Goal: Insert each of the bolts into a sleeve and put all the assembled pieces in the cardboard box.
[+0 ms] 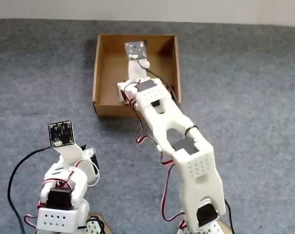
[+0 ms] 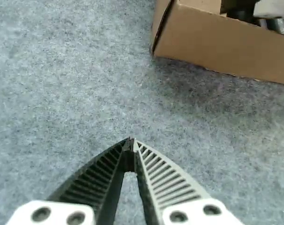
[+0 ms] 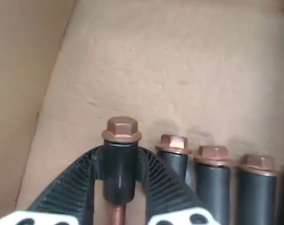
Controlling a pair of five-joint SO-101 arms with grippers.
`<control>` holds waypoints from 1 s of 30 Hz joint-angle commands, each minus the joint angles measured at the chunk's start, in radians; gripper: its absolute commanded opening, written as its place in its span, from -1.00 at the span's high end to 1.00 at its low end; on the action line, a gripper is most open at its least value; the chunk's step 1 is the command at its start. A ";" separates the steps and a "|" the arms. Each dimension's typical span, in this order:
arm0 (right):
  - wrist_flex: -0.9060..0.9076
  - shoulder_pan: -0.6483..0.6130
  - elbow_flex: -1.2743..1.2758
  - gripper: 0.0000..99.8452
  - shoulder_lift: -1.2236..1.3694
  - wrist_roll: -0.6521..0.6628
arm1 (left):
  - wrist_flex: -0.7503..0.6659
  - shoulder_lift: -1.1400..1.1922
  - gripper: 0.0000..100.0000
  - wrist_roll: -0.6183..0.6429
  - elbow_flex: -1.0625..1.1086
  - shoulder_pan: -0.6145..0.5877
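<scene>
My right gripper (image 3: pixel 119 161) is inside the cardboard box (image 1: pixel 102 68), shut on an assembled piece (image 3: pixel 119 159): a copper bolt through a black sleeve. Beside it, several more assembled pieces (image 3: pixel 212 173) lie in a row on the box floor (image 3: pixel 179 70). In the high view the right arm (image 1: pixel 162 117) stretches over the box's near wall. My left gripper (image 2: pixel 131 147) hovers over the grey carpet with its fingers together and nothing between them; the box corner (image 2: pixel 170 28) lies ahead of it. The left arm (image 1: pixel 64 165) stands at the front left.
Grey carpet (image 1: pixel 245 83) covers the whole table around the box. Red and black cables (image 1: pixel 164 161) hang along the right arm. The box walls (image 3: pixel 24 70) rise close beside the right gripper.
</scene>
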 commanded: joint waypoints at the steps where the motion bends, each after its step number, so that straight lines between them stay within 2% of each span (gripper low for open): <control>1: 0.002 -0.007 -0.061 0.99 -0.007 -0.009 | 0.003 0.005 0.98 -0.006 0.018 0.002; 10: 0.002 -0.005 -0.061 0.97 0.001 -0.009 | 0.003 0.005 0.98 -0.006 0.018 0.002; 16: 0.004 -0.005 -0.054 0.71 0.001 -0.198 | 0.003 0.005 0.98 -0.006 0.018 0.002; 22: 0.008 0.008 -0.079 0.77 -0.031 -0.198 | 0.003 0.005 0.98 -0.006 0.018 0.002; 30: 0.277 0.073 -0.191 0.99 -0.271 -0.183 | 0.003 0.005 0.98 -0.006 0.018 0.002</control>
